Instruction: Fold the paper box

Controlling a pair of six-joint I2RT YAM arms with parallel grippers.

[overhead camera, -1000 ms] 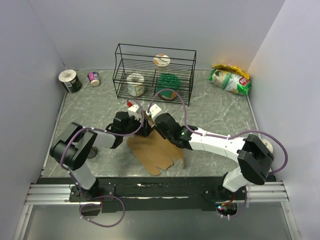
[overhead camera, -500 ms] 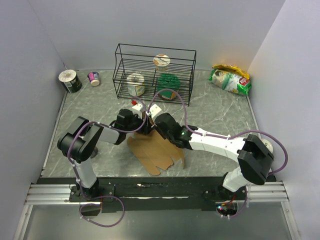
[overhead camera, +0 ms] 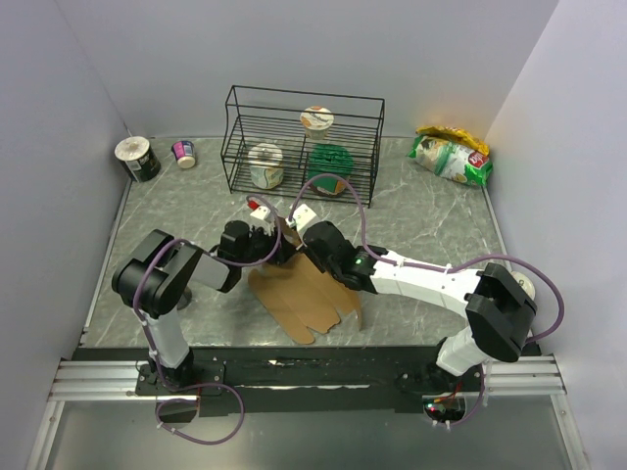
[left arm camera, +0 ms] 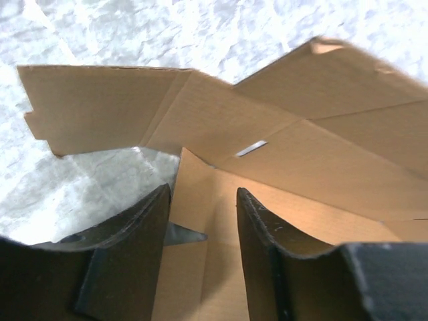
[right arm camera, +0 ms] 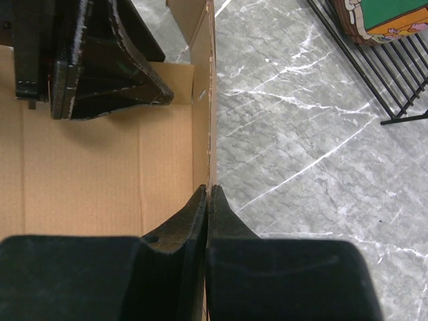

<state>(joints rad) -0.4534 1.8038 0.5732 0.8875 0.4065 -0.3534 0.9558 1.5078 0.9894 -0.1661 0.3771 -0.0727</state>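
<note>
paper box [overhead camera: 309, 294] part-flat on bench [overhead camera: 431, 215]; right end effector [right arm camera: 207, 190] clamped on its raised wall; left end effector [left arm camera: 202, 194] apart, straddling an inner flap.

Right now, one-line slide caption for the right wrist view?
Right jaws pinch a raised wall of the brown paper box, left jaws just beyond over its floor, marble table alongside.

Brown paper box [overhead camera: 306, 294], mostly flat (one flap upright)
</note>
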